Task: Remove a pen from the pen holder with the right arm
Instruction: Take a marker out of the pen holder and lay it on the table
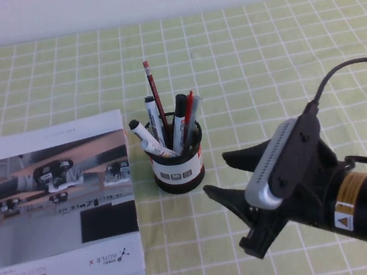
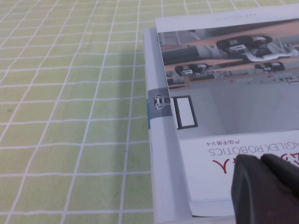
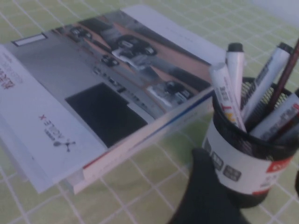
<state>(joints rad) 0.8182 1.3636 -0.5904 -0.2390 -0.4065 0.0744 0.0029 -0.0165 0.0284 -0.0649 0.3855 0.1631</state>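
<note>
Beside the pen holder (image 1: 178, 169), the right hand (image 1: 215, 173) gapes empty; pushing in low could topple the holder. The left hand (image 2: 262, 164) sits over the booklet (image 1: 63, 211), and I cannot tell its grip.

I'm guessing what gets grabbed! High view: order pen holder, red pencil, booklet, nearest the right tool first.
1. pen holder, just ahead of the open right tool.
2. red pencil, standing inside it.
3. booklet, far left, near the left tool.

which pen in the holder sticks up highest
The thin red pencil, topping every marker. Right gripper open beside the holder; left gripper near the booklet.
</note>
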